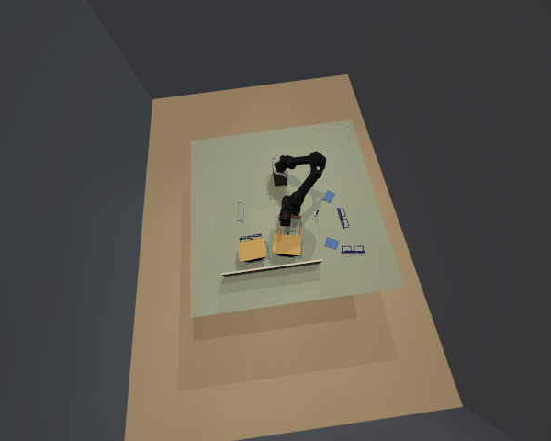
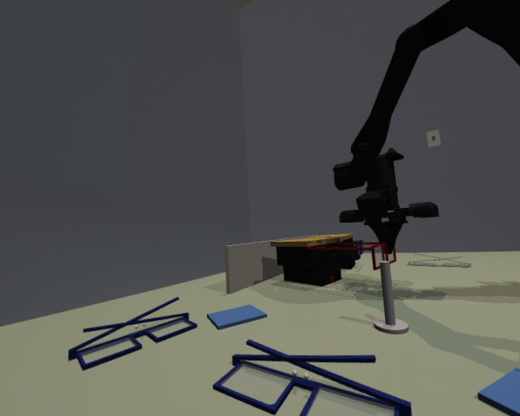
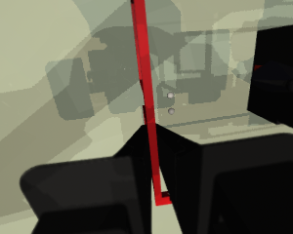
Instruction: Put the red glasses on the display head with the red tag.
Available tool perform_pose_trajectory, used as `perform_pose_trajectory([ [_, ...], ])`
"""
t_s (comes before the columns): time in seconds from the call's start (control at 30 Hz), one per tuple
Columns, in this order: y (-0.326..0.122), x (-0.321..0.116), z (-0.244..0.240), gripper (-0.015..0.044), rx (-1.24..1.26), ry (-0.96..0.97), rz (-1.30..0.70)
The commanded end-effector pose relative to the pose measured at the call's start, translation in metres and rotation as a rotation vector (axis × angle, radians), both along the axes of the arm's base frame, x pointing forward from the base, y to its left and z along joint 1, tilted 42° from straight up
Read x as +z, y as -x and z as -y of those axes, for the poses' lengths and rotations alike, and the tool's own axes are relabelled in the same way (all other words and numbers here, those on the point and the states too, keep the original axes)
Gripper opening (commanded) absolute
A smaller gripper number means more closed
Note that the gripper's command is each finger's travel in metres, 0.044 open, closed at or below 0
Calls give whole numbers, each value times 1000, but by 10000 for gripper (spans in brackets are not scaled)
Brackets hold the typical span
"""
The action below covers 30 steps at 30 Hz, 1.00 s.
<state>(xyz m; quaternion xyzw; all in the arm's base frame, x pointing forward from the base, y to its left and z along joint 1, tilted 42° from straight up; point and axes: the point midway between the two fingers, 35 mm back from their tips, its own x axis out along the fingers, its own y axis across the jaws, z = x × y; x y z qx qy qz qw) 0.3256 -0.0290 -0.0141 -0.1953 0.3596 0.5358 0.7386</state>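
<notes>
My gripper is shut on the front of the red glasses, near the bridge. The glasses hang above the table, temples open and pointing at the display head with the red tag. In the exterior view the near temple's end shows beside that head, just under its tan top; the lens rims are still well in front of its face. The red tag is low on the head. The other head wears blue glasses. Nose contact cannot be seen.
A low wall stands behind both heads. A grey post stands beside the gripper's area. Folded blue glasses, blue pads and clear glasses lie around.
</notes>
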Motion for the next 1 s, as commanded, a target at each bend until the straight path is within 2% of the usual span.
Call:
perform_pose_trajectory([
  [0.0,-5,-3,1,0,-2,-7,-10],
  [0.97,-42,-7,14,0,-2,-7,-7],
])
